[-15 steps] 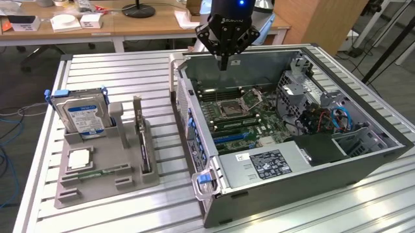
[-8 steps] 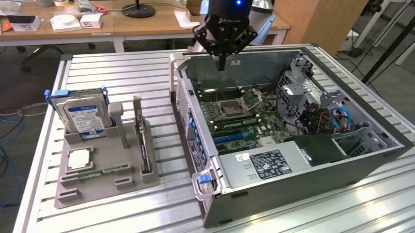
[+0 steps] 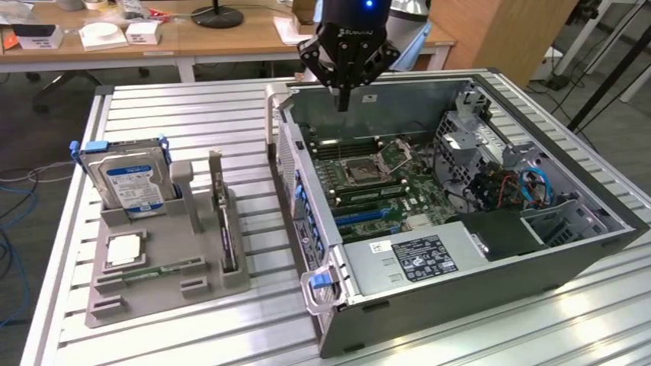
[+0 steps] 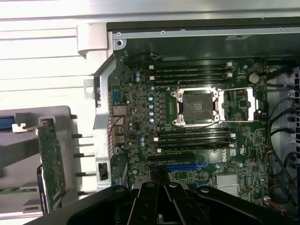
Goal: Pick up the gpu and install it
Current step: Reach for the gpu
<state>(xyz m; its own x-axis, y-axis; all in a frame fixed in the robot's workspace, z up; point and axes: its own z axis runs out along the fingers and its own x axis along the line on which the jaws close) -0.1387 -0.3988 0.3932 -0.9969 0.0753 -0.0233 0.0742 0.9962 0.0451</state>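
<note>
Black robot gripper, fingers clenched together on nothing, hangs over the open grey computer case and its green motherboard. Slim green gpu card stands on edge in the grey holder rack, beside the blue-labelled hard drive, well apart from the gripper.

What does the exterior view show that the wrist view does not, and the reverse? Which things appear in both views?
The exterior view adds the power supply with its black label, the blue label of the hard drive, and wooden desks in the background.
The wrist view adds a round coin cell beside the memory slots.
Both views share the processor socket, the blue slot, the gpu standing on edge in the grey holder, and the shut gripper, which holds nothing above the open case.
</note>
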